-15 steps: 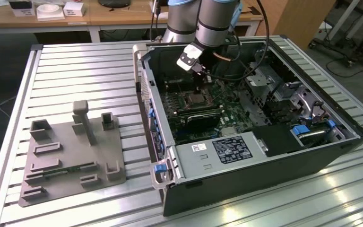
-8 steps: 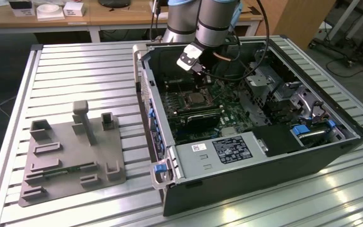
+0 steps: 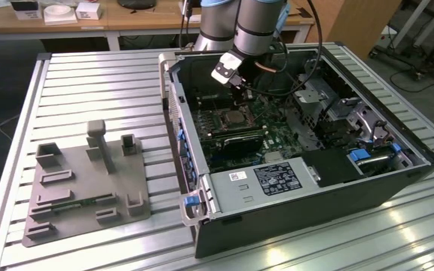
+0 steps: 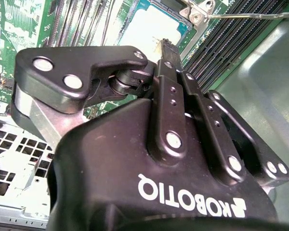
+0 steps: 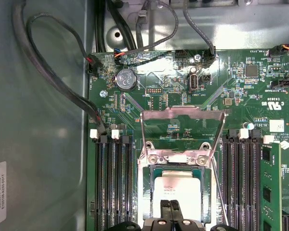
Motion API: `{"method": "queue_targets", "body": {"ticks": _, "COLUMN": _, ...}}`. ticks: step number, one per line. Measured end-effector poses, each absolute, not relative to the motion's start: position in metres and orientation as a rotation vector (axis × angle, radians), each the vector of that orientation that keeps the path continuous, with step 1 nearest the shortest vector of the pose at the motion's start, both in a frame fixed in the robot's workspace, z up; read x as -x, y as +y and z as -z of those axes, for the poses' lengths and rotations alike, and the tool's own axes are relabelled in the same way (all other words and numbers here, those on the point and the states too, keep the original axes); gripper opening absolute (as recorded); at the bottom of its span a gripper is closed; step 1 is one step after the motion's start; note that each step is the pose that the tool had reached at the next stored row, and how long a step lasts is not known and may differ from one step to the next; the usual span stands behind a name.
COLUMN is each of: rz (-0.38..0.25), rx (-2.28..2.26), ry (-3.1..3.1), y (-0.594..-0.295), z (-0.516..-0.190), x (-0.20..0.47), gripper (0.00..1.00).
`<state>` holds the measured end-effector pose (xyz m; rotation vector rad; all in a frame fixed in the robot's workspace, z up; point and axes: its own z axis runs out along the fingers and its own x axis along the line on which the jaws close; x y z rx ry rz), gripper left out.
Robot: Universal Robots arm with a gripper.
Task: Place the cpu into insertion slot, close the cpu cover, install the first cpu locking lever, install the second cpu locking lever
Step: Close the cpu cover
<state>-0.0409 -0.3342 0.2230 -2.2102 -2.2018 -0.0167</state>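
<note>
Hanging with fingers pinched together over the cpu (image 5: 176, 190) seated in the insertion slot (image 5: 205, 188), the gripper (image 5: 171, 211) seems done placing; the raised cpu cover (image 5: 183, 114) needs tipping down.

Robot arm (image 3: 256, 25) of silver-grey tube sections with a blue-trimmed joint; black cables (image 3: 320, 39) loop beside it. The tool (image 4: 166, 48) is glossy black, with linked bars, round silver screws and white lettering.
</note>
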Motion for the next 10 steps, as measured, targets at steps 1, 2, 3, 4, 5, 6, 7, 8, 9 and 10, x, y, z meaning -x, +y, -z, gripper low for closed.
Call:
{"method": "queue_targets", "body": {"ticks": 1, "rz": 0.017, "rx": 2.21, "ry": -2.202, "y": -0.3342, "z": -0.223, "x": 0.0409, "gripper": 0.1}}
{"method": "queue_targets", "body": {"ticks": 2, "rz": 0.017, "rx": 2.21, "ry": -2.202, "y": -0.3342, "z": -0.223, "x": 0.0409, "gripper": 0.1}}
{"method": "queue_targets", "body": {"ticks": 3, "rz": 0.016, "rx": 2.21, "ry": -2.202, "y": -0.3342, "z": -0.223, "x": 0.0409, "gripper": 0.1}}
{"method": "queue_targets", "body": {"ticks": 4, "rz": 0.017, "rx": 2.21, "ry": -2.202, "y": -0.3342, "z": -0.223, "x": 0.0409, "gripper": 0.1}}
{"method": "queue_targets", "body": {"ticks": 5, "rz": 0.016, "rx": 2.21, "ry": -2.202, "y": -0.3342, "z": -0.223, "x": 0.0409, "gripper": 0.1}}
{"method": "queue_targets", "body": {"ticks": 6, "rz": 0.016, "rx": 2.21, "ry": -2.202, "y": -0.3342, "z": -0.2232, "x": 0.0409, "gripper": 0.1}}
{"method": "queue_targets", "body": {"ticks": 7, "rz": 0.016, "rx": 2.21, "ry": -2.202, "y": -0.3342, "z": -0.224, "x": 0.041, "gripper": 0.1}}
{"method": "queue_targets", "body": {"ticks": 8, "rz": 0.016, "rx": 2.21, "ry": -2.202, "y": -0.3342, "z": -0.2258, "x": 0.041, "gripper": 0.1}}
{"method": "queue_targets", "body": {"ticks": 9, "rz": 0.017, "rx": 2.21, "ry": -2.202, "y": -0.3341, "z": -0.2284, "x": 0.0409, "gripper": 0.1}}
{"method": "queue_targets", "body": {"ticks": 10, "rz": 0.016, "rx": 2.21, "ry": -2.202, "y": -0.3342, "z": -0.2307, "x": 0.0409, "gripper": 0.1}}
